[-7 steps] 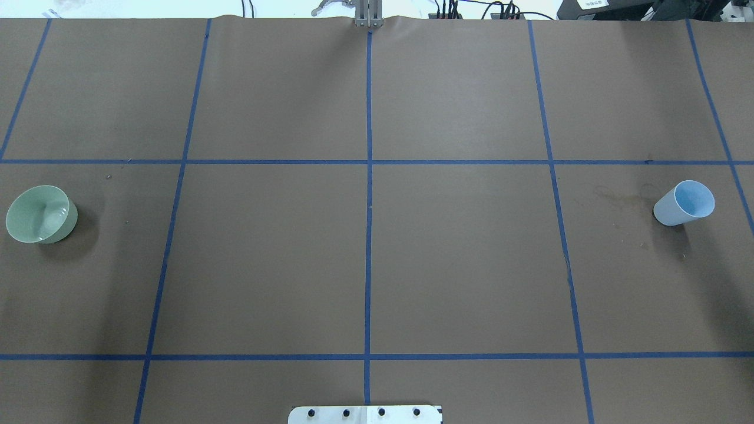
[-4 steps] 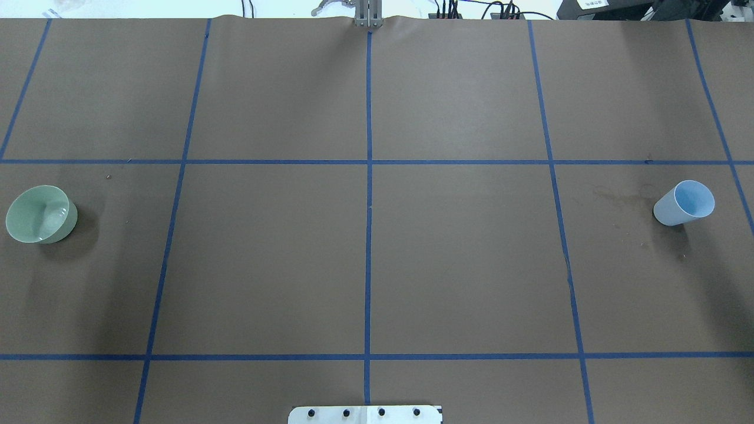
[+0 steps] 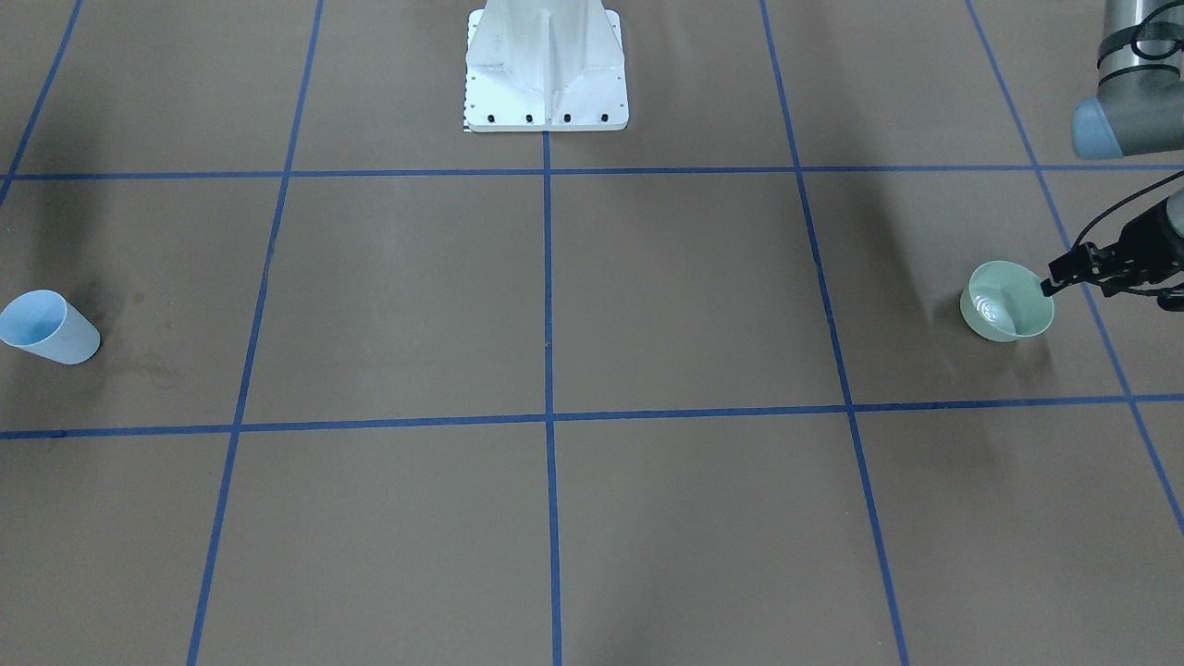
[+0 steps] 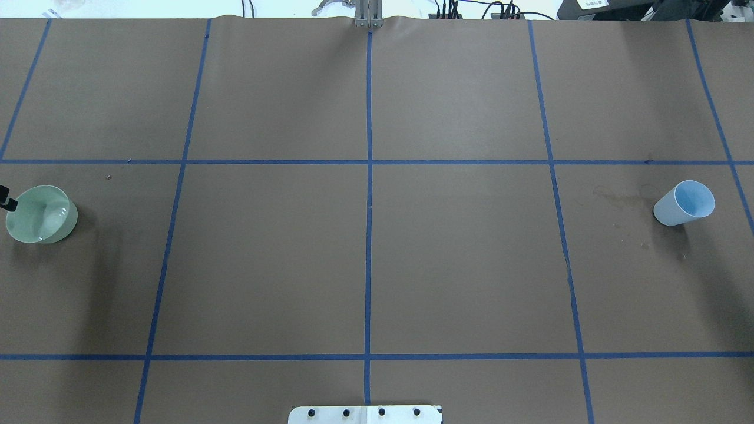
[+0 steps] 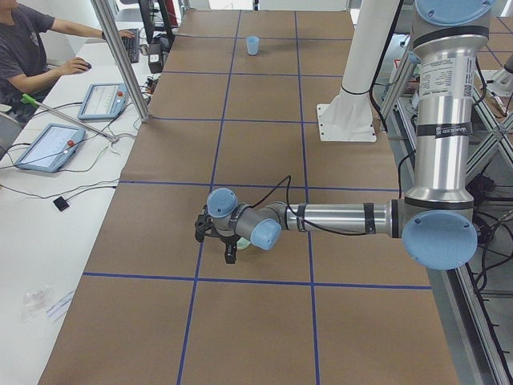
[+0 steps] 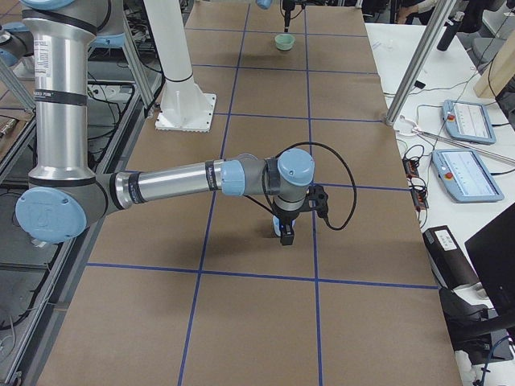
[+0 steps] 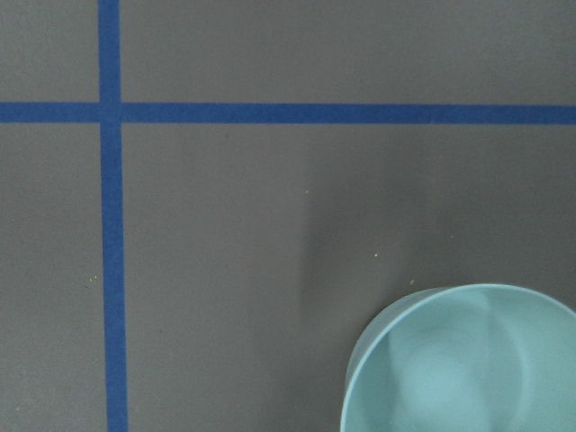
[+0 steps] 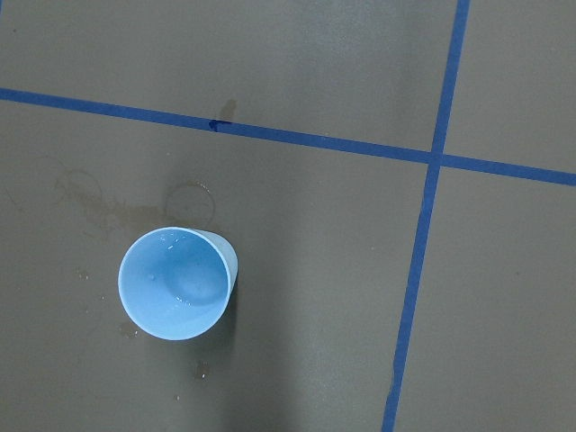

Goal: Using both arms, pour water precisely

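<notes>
A pale green bowl point(image 3: 1006, 301) stands at the table's left end and also shows in the overhead view point(image 4: 41, 214) and the left wrist view point(image 7: 463, 360). The water point(image 3: 992, 305) shows as faint ripples and glints inside it. My left gripper point(image 3: 1059, 276) hangs open just beside the bowl's outer rim, and one fingertip point(image 4: 7, 203) shows at the overhead view's left edge. A light blue cup point(image 4: 683, 203) stands upright at the right end, seen from above in the right wrist view point(image 8: 175, 281). My right gripper point(image 6: 283, 229) hovers over it; it is open.
The white bolted pedestal point(image 3: 546, 69) stands at the table's near middle edge. Dark damp stains point(image 8: 90, 202) lie beside the cup. Blue tape lines point(image 4: 368, 235) grid the brown table. An operator point(image 5: 24, 48) and tablets point(image 5: 48, 146) are on a side bench.
The left gripper's fingertip has come into the overhead view at the left edge, next to the bowl. The bowl and the cup have not moved.
</notes>
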Tool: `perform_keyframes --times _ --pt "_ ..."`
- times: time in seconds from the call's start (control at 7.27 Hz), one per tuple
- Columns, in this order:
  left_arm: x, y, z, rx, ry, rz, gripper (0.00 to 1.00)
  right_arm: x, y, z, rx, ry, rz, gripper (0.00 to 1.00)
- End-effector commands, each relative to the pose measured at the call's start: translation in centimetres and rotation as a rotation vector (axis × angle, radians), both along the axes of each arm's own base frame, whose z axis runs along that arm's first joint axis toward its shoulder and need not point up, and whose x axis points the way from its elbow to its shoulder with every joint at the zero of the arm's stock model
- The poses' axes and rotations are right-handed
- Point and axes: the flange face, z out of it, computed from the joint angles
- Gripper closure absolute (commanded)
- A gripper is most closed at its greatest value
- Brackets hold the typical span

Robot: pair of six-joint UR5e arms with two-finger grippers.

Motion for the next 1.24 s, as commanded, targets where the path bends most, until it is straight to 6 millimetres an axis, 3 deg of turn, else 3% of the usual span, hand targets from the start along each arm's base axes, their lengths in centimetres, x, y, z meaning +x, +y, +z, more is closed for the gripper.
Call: perform_keyframes --times 0.0,0.14,0.28,0.55,0.69,0.96,1.1 --pt "2.7 0.5 0.8 0.02 0.014 0.055 0.04 -0.4 0.0 0.1 -0.001 0.002 -0.009 0.01" --pt "3.5 0.8 0.8 0.014 0.014 0.069 0.37 -0.5 0.0 0.2 -0.004 0.002 -0.01 0.01" --pt "3.6 0.8 0.9 0.006 0.01 0.064 0.99 -0.5 0.0 0.2 -0.004 0.0 -0.011 0.01" --pt "4.1 0.5 0.6 -0.004 0.02 0.075 1.0 -0.8 -0.1 0.2 -0.002 0.002 -0.018 0.01" --pt "5.0 0.0 -1.7 -0.018 0.11 0.102 1.0 -0.8 -0.1 0.2 -0.002 0.002 -0.018 0.01" --pt "9.5 -5.4 -14.6 -0.078 0.252 0.014 1.0 -0.9 -0.2 0.2 0.015 -0.002 -0.019 0.01" --pt "16.0 -5.1 -22.2 -0.137 0.295 0.02 1.0 -1.2 -0.2 0.3 0.014 -0.002 -0.024 0.01"
